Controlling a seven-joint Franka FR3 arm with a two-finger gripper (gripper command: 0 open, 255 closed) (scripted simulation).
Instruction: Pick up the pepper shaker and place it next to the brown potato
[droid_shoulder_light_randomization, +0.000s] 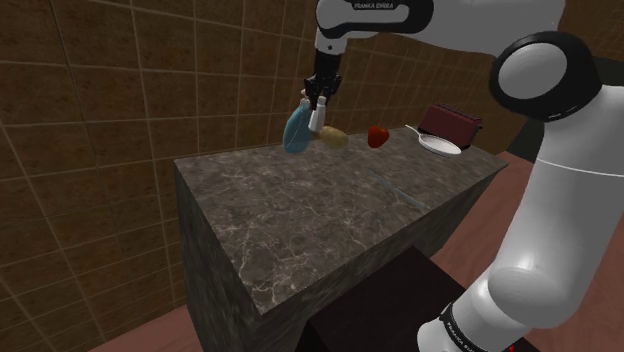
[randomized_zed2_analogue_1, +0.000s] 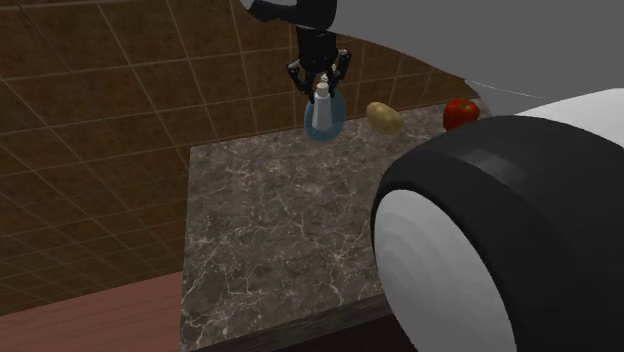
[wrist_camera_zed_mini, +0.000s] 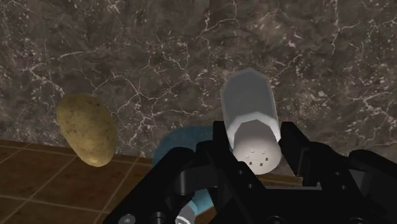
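Arm (randomized_zed2_analogue_1: 440, 270): its large white and dark joint fills the foreground of the second exterior view and hides the counter's near right corner there.

Counter (droid_shoulder_light_randomization: 300, 220): one, of dark veined stone.

Gripper (randomized_zed2_analogue_1: 322, 88): one. Its two black fingers (wrist_camera_zed_mini: 219, 137) are clamped on either side of the pepper shaker's cap.

Pepper shaker (randomized_zed2_analogue_1: 322, 112): one, pale grey-white, at the counter's far edge. Long axis near vertical, holed cap up towards the hand, base down towards the stone. It leans slightly in the shoulder view. Whether the base touches the counter cannot be determined.

Blue object (droid_shoulder_light_randomization: 295, 132): one, rounded, directly behind the shaker and partly hidden by it. Its identity cannot be made out.

Potato (randomized_zed2_analogue_1: 383, 117): one, yellow-brown, near the shaker along the far edge, not touching it.

Red fruit (droid_shoulder_light_randomization: 377, 136): one, further along the same edge, past the potato.

White dish (droid_shoulder_light_randomization: 440, 144) and dark red toaster (droid_shoulder_light_randomization: 455, 122): one of each, at the far right corner in the shoulder view. The dish covers the toaster's lower front.
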